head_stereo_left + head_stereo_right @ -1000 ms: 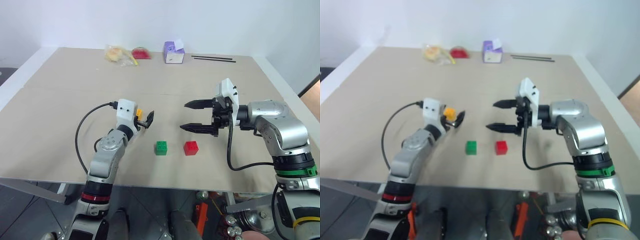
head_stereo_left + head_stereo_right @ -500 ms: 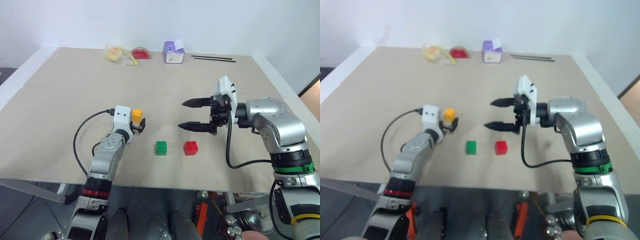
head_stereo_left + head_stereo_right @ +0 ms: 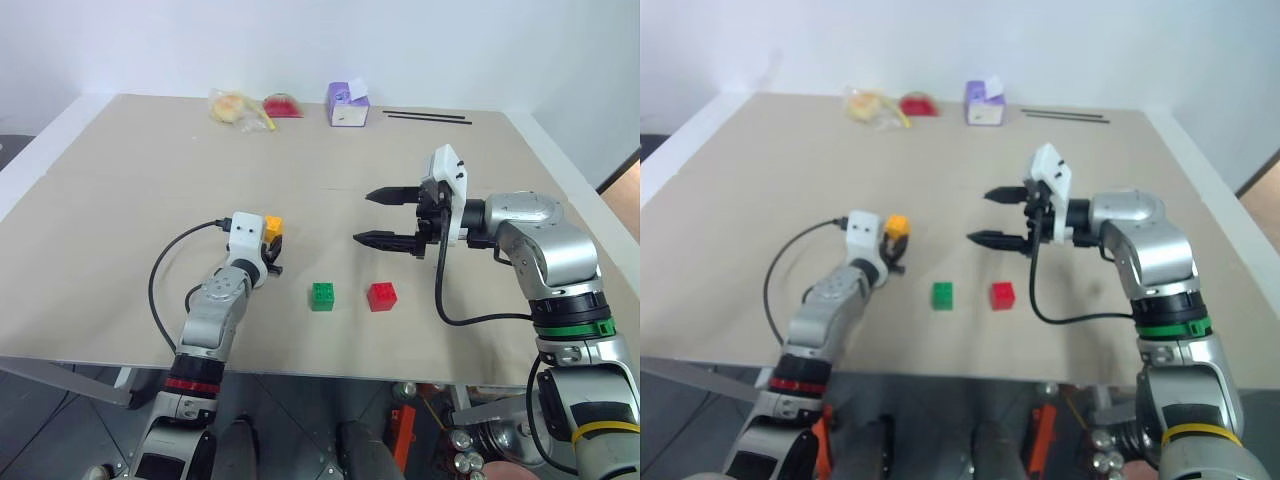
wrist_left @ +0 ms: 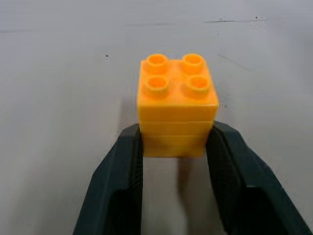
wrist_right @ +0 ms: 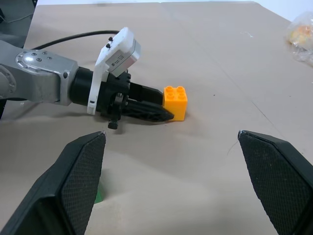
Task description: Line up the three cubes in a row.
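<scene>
Across a broad tan table (image 3: 120, 200) set against a plain white wall (image 3: 300, 40), we see open surface on nearly every side of the work, with the table's front edge running close below the cubes and its side edges angling back toward the wall. Along the far edge we find a purple-and-white box (image 3: 348, 105), a red item (image 3: 283, 106) beside a crumpled clear bag (image 3: 236, 108), and two thin dark rods (image 3: 427, 118) lying flat; we can read no writing on any of them.

Our right gripper (image 3: 392, 217) hangs above the table right of center, its fingers (image 5: 80, 181) spread wide with nothing between them, pointing across toward our left side. Our left gripper (image 3: 272, 250) lies low at the table left of center, its dark fingers (image 4: 117, 186) clamped on the lower sides of the yellow-orange cube (image 4: 177, 105), which stands upright with its four studs up; whether it rests on the table or is just off it we cannot tell.

Nearer the front edge, the green cube (image 3: 322, 295) and the red cube (image 3: 381, 296) sit side by side with a small gap between them, studs up, both untouched. The yellow-orange cube sits apart from that pair, to their left and farther from the front edge.
</scene>
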`<action>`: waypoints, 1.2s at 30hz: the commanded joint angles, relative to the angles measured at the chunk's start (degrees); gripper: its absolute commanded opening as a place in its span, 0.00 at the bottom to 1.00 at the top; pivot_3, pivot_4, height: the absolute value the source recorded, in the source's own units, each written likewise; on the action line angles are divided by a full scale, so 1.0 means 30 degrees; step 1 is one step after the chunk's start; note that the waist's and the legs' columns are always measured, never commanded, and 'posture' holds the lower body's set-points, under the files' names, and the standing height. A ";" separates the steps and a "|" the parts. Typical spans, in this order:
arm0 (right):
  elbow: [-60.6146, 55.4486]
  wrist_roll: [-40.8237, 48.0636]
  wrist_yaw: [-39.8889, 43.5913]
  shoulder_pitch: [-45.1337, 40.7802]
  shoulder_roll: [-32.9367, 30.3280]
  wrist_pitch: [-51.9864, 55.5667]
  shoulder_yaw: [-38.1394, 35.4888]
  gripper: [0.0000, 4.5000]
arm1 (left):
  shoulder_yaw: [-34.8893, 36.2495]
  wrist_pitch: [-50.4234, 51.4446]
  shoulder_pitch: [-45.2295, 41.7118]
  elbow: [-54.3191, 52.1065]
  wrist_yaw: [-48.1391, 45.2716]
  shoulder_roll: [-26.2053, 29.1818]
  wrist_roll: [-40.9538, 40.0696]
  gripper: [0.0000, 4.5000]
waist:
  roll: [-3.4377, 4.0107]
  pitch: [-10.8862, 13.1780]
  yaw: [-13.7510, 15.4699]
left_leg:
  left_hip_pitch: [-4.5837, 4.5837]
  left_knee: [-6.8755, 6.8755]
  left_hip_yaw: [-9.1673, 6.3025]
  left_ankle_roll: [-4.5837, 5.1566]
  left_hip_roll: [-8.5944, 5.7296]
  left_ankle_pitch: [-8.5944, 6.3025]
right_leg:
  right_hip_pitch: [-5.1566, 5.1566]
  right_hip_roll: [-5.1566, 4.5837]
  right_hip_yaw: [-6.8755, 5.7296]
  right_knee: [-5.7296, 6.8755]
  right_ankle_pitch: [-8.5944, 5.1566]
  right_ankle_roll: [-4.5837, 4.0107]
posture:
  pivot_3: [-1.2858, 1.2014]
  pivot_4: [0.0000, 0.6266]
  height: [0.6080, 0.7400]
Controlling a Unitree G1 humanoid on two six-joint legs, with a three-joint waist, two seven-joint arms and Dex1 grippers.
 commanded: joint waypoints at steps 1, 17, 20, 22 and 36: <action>-0.0275 -0.0015 0.0218 -0.0299 -0.0141 -0.0178 -0.0147 1.00 | -0.0058 -0.0485 -0.0503 -0.0167 0.0086 0.0111 0.0204 0.28 | 0.0000 0.0000 0.0000 | 0.0000 0.0000 -0.0001 0.0000 0.0000 0.0000 | 0.0000 0.0000 0.0000 0.0000 0.0000 0.0000 | 0.52 0.24 1.00; -0.1265 0.0743 0.4329 0.0031 -0.1727 0.0693 0.0659 1.00 | -0.0939 -0.2963 0.1974 -0.2781 -1.5869 0.9206 -0.4247 0.28 | 0.0005 0.0001 -0.0045 | -0.0003 -0.0049 0.0003 -0.0046 0.0010 -0.0019 | -0.0034 0.0006 0.0001 0.0000 -0.0038 -0.0033 | 0.52 0.24 1.00; -0.1570 0.0615 0.4682 0.0190 -0.2012 0.0740 0.1031 1.00 | -0.0943 -0.4138 0.1993 -0.2267 -1.8370 1.0313 -0.4651 0.28 | 0.0013 0.0006 0.0010 | -0.0004 -0.0056 0.0003 -0.0050 0.0016 -0.0023 | -0.0042 0.0006 -0.0003 0.0002 -0.0052 -0.0049 | 0.52 0.24 1.00; -0.1893 0.0488 0.4701 0.0453 -0.2143 0.0707 0.1217 1.00 | -0.1069 -0.4477 0.1915 -0.1987 -1.9699 1.0823 -0.4770 0.28 | 0.0011 0.0005 0.0021 | -0.0006 -0.0048 0.0002 -0.0048 0.0015 -0.0022 | -0.0035 0.0004 -0.0007 0.0001 -0.0053 -0.0052 | 0.52 0.24 1.00; -0.2814 0.0438 0.4538 0.1371 -0.2539 0.0781 0.1279 1.00 | -0.2782 -0.7325 -0.0274 0.2487 -2.2807 1.0798 -0.3178 0.28 | 0.0012 0.0006 -0.0011 | -0.0006 -0.0032 0.0007 -0.0037 0.0020 -0.0016 | -0.0040 0.0000 -0.0007 0.0004 -0.0045 -0.0063 | 0.52 0.24 1.00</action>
